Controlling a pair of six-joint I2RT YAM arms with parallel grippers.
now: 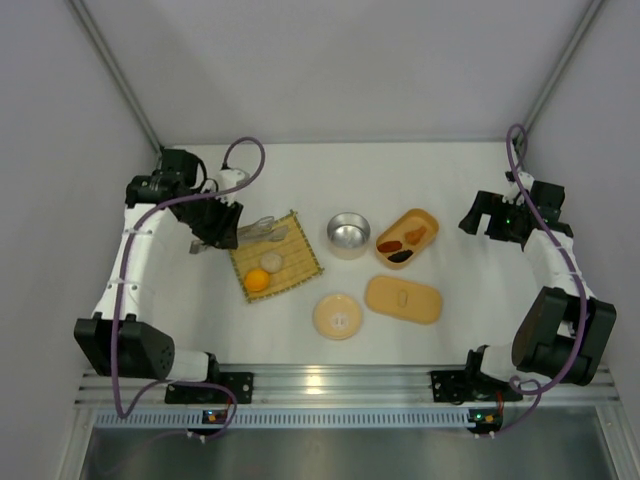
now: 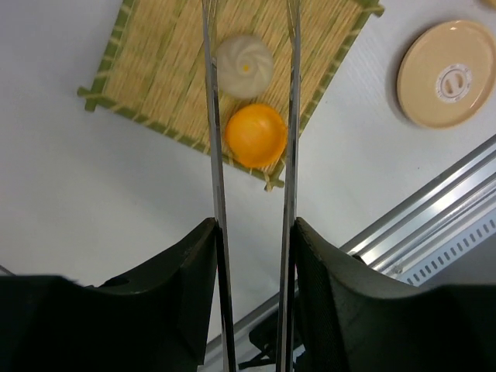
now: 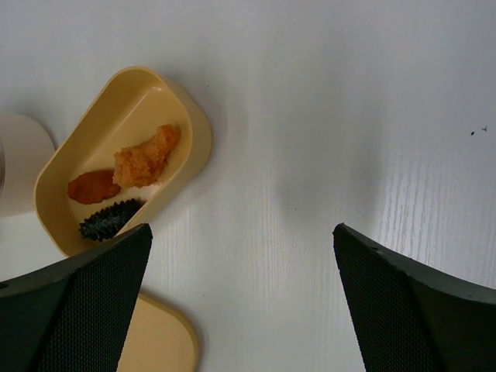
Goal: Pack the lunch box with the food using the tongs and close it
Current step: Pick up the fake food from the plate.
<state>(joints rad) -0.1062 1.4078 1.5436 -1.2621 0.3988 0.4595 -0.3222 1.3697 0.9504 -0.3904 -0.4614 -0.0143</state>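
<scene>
The left fingers (image 2: pixel 186 271) clamped the tongs (image 2: pixel 215 155), whose arms framed the orange ball (image 2: pixel 256 136) on the mat (image 2: pixel 155 70), their tips reaching beyond it. The right fingers (image 3: pixel 101 294) hung wide and empty near the open lunch box (image 3: pixel 194 132), three pieces already inside.

The white-and-black left arm (image 1: pixel 128 262) rises from its base and bends inward at the elbow. Its black two-finger left claw (image 2: pixel 252 232) points down, fingers pressed from both sides on the long silver metal tongs (image 2: pixel 211 116), whose two thin arms stay apart. The right arm (image 1: pixel 562 262) is folded at the far right, its right claw (image 3: pixel 242 232) spread wide, facing down and holding nothing
</scene>
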